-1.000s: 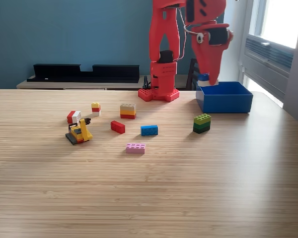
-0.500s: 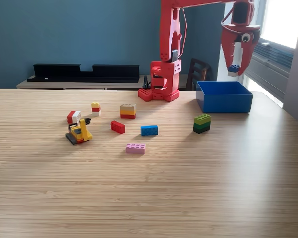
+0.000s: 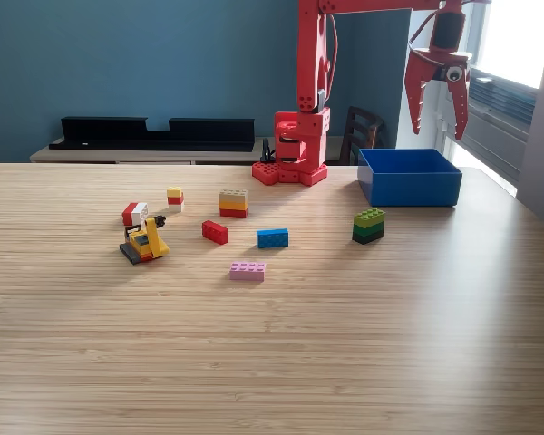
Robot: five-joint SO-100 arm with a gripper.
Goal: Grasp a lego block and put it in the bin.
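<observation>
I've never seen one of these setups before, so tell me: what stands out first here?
A bright red robot arm rises at the back of a wooden table, its open gripper hanging empty above a blue bin at the exterior view's right. Colourful lego blocks lie scattered in the middle, with a small yellow toy vehicle further left.

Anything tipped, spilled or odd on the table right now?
Nothing stands out. The square blue plastic bin sits upright, the loose lego blocks lie scattered on the wooden table, and the red gripper hangs open and empty above the bin.
</observation>
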